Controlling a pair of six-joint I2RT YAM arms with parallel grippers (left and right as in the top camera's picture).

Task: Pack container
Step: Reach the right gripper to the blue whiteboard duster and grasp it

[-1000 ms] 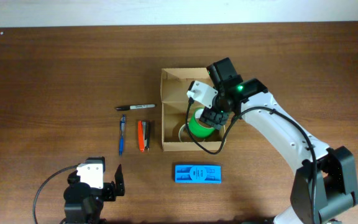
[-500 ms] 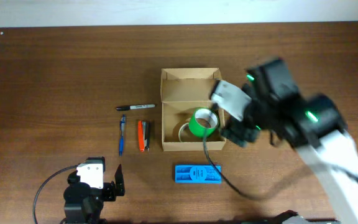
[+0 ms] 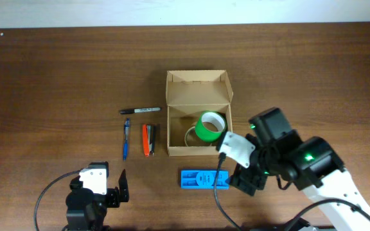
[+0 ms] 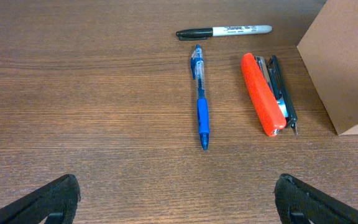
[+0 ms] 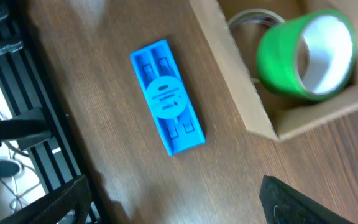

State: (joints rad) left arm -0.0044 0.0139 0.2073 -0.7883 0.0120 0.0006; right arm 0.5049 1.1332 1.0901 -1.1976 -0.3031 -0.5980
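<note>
Overhead view first, wrist views as a check, nearest edge to farthest.

Left hand (image 4: 179,204) low at near-left of worktop (image 3: 56,77), fingers spread wide. Grips nothing.

Right hand (image 5: 173,202) at near-right, raised above worktop, fingers likewise wide apart with nothing between them.

Just left of right hand: flat blue plastic block (image 3: 204,179), lying crosswise, apart from all other items.

Farther back, centre: container (image 3: 198,152), tan cardboard, top open, lid flap folded back on far side. Inside: green tape roll (image 3: 209,126) tilted on edge, toward right wall. Pale thin ring (image 3: 190,136) beside it on left, partly hidden by roll.

Left of container, not touching: orange-and-black tool (image 3: 148,139), then blue pen (image 3: 126,139), side by side, both running near to far.

Farthest loose item: black marker (image 3: 140,110), lying crosswise just beyond pen and tool, one end near container's left wall.
</note>
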